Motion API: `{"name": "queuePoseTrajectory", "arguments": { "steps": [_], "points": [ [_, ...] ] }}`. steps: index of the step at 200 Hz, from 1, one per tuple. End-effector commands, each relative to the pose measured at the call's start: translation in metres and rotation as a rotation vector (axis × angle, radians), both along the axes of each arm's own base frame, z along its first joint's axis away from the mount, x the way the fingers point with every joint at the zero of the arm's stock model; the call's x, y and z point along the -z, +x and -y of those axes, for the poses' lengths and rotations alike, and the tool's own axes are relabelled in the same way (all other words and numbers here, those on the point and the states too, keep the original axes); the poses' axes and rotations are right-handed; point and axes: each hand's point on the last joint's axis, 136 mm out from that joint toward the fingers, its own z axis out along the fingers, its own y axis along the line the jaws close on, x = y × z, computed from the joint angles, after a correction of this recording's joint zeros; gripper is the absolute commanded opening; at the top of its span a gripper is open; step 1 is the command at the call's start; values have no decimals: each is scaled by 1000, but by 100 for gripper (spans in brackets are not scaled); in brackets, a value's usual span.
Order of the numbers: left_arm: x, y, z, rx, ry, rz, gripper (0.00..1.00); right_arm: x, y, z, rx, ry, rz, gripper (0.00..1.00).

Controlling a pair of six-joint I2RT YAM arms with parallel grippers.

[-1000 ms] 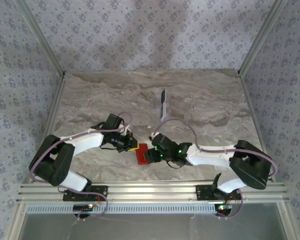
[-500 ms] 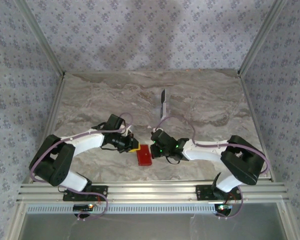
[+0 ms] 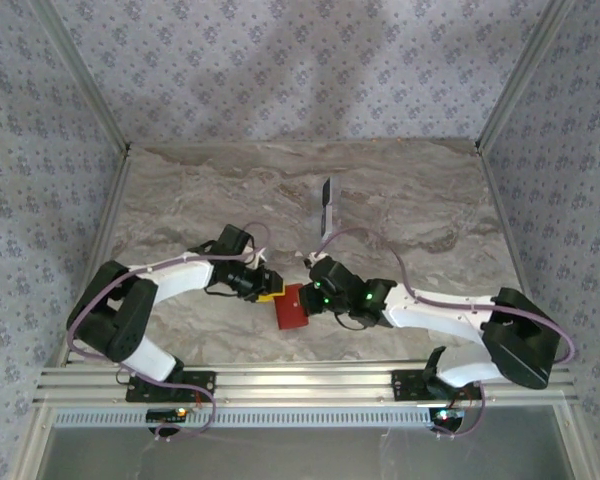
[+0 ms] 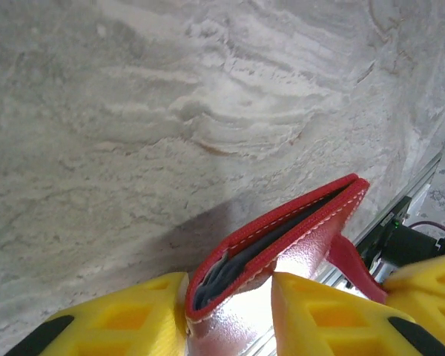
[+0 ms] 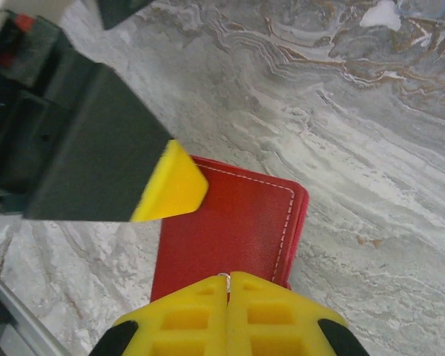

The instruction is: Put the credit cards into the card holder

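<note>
The red wallet lies by the near edge of the table, right gripper pinched shut on its strap, left gripper half-open astride its gaping mouth, so steady it and widen slowly, never tugging the strap.

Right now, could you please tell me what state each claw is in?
Left claw: jaws apart astride the card holder; grip cannot be told.
Right claw: closed, apparently on the card holder's tab.
</note>
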Motion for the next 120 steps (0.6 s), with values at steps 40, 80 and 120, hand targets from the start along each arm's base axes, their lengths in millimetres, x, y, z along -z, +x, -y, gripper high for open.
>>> {"name": "queuePoseTrajectory", "arguments": {
  "steps": [40, 80, 120],
  "points": [
    [-6, 10, 15, 45, -41, 5, 38, -40, -5, 6, 21, 112, 63, 0],
    [1, 13, 15, 41, -35, -11, 44, -44, -2, 17, 29, 89, 76, 0],
    [-2, 11, 15, 23, -59, 1, 44, -36, -6, 17, -24, 78, 38, 0]
  ]
}}
